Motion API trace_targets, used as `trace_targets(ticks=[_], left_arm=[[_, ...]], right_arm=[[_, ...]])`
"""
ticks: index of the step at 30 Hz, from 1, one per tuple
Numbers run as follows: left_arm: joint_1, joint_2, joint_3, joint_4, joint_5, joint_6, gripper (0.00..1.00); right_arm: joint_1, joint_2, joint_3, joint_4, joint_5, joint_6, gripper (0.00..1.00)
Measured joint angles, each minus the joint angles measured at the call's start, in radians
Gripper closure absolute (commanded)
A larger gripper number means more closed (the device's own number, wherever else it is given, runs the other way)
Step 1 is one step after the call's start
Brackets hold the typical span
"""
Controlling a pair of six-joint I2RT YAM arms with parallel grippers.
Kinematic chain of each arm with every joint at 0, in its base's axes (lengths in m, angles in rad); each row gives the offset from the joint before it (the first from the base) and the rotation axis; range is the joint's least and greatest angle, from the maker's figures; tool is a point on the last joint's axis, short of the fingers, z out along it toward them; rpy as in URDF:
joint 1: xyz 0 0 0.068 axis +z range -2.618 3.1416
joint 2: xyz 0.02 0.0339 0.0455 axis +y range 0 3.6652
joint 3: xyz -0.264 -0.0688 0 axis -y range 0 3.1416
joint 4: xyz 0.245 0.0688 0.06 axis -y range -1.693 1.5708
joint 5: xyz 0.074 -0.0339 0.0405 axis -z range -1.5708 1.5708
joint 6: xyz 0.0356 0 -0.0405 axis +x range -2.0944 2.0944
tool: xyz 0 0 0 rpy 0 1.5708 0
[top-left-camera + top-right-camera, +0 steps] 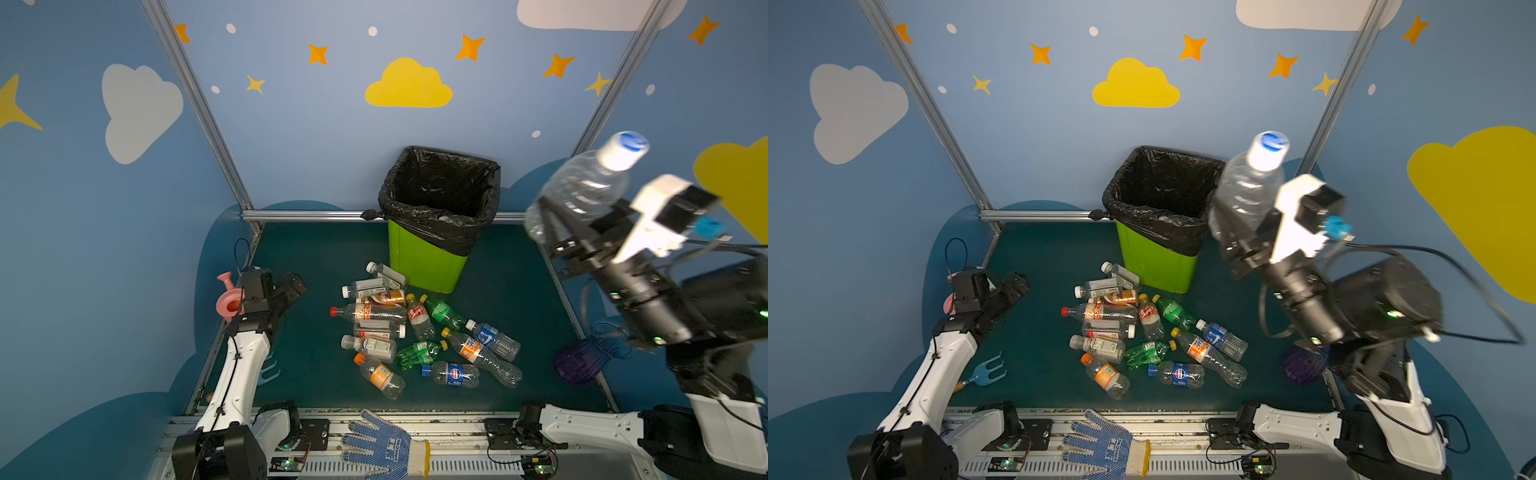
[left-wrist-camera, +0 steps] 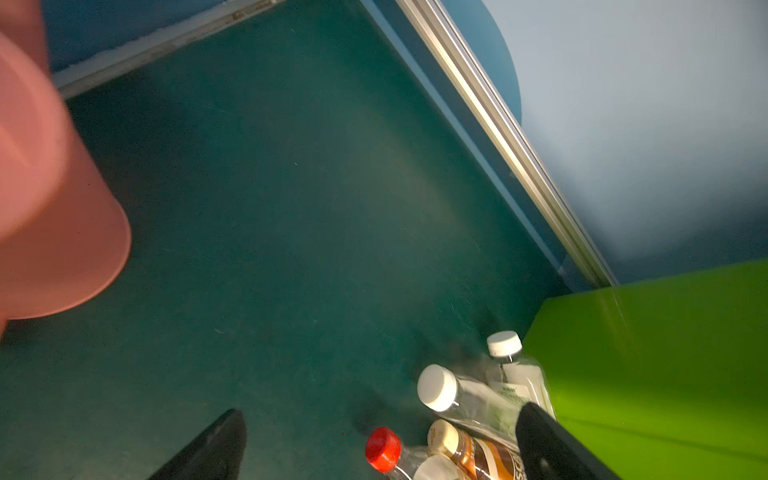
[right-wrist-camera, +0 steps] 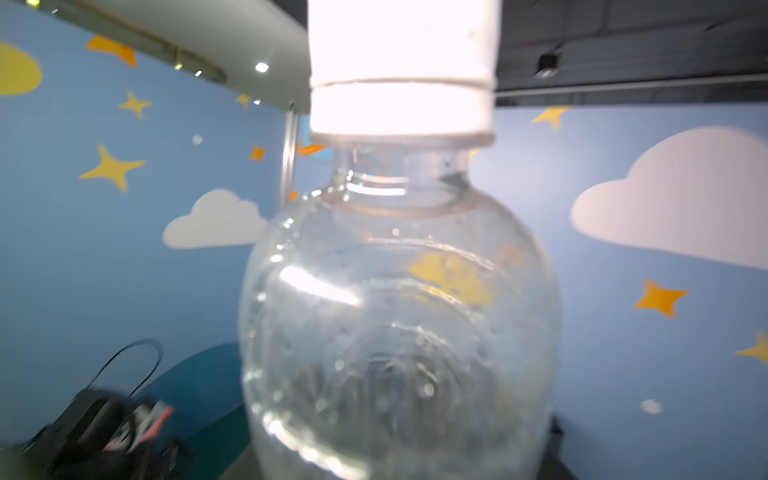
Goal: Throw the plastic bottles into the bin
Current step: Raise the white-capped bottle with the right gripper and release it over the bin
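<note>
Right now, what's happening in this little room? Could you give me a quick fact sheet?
Right gripper: shut on a clear bottle, white cap up, held high near the bin
Left gripper: open, empty, near the pink watering can
Loose bottles: about a dozen, piled on the green mat in front of the bin
Bin: green, black liner, no bottle visible inside
Other items: dotted glove at the front edge
</note>
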Motion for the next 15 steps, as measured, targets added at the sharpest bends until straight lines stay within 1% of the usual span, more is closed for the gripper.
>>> trace_targets(ticks=[1, 2, 3, 4, 5, 6, 7, 9, 10, 11, 13, 15], left_arm=[[-0.025, 0.000, 0.000, 0.000, -0.012, 0.000, 0.00], [-0.047, 0.000, 0.000, 0.000, -0.024, -0.002, 0.00], [-0.064, 0.000, 0.000, 0.000, -0.032, -0.004, 0.00], [-0.081, 0.000, 0.000, 0.000, -0.042, -0.006, 0.00], [-0.095, 0.000, 0.000, 0.000, -0.050, -0.009, 0.00], [-0.105, 0.000, 0.000, 0.000, -0.056, -0.013, 0.00], [-0.114, 0.000, 0.000, 0.000, -0.062, -0.016, 0.00], [-0.123, -0.002, 0.000, -0.002, -0.071, -0.020, 0.00], [-0.126, -0.005, 0.000, -0.006, -0.076, -0.021, 0.00], [-0.128, -0.011, 0.000, -0.013, -0.084, -0.020, 0.00], [-0.129, -0.032, 0.001, -0.031, -0.097, -0.017, 0.00], [-0.131, -0.062, 0.006, -0.052, -0.111, -0.011, 0.00]], right_arm=[[-0.044, 0.012, 0.025, 0.013, -0.004, -0.013, 0.53], [-0.115, 0.042, 0.063, 0.002, -0.027, 0.005, 0.52], [-0.201, 0.086, 0.107, -0.019, -0.059, 0.034, 0.52], [-0.303, 0.151, 0.166, -0.055, -0.116, 0.082, 0.50], [-0.398, 0.233, 0.237, -0.096, -0.199, 0.133, 0.47], [-0.459, 0.314, 0.304, -0.131, -0.251, 0.174, 0.43], [-0.511, 0.415, 0.389, -0.187, -0.313, 0.213, 0.35], [-0.565, 0.617, 0.555, -0.320, -0.386, 0.261, 0.07], [-0.581, 0.716, 0.616, -0.378, -0.402, 0.276, 0.02], [-0.596, 0.793, 0.645, -0.435, -0.411, 0.290, 0.02], [-0.618, 0.867, 0.628, -0.525, -0.418, 0.325, 0.02], [-0.641, 0.845, 0.538, -0.538, -0.417, 0.344, 0.02]])
